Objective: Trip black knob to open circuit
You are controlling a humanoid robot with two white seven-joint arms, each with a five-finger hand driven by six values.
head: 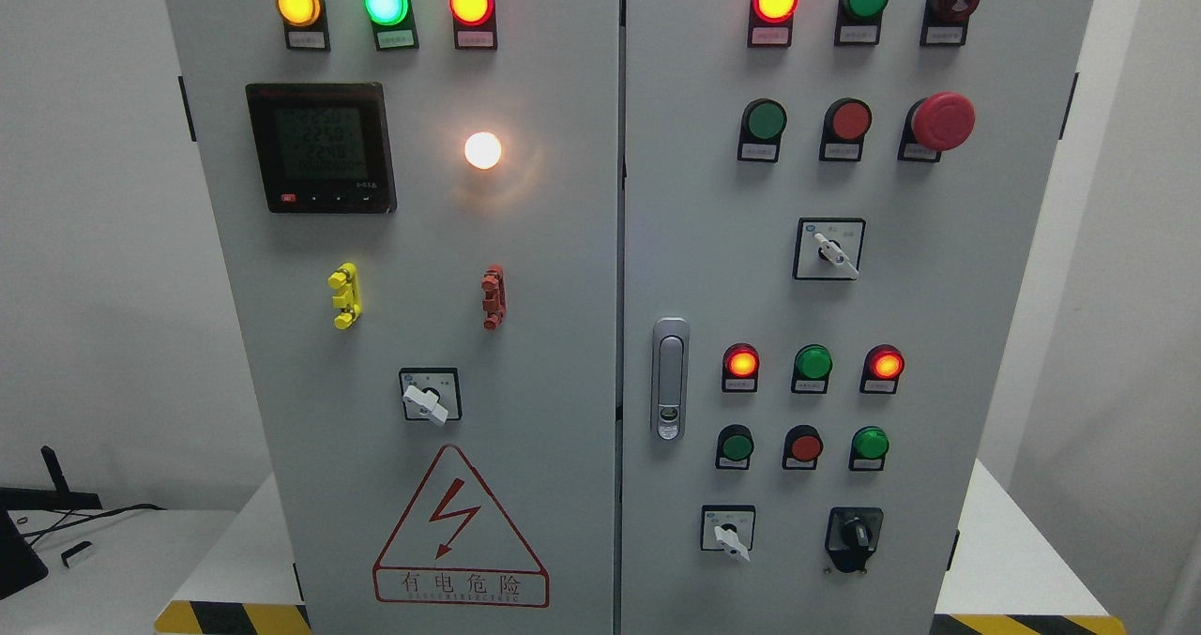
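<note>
Neither hand is in view, so I cannot tell the fingers' state; I'd reach low right for the black knob (pixel 855 534), pinch squarely, and twist.

Neither arm nor hand of the robot shows in the head view; their pose and finger state cannot be told.
</note>
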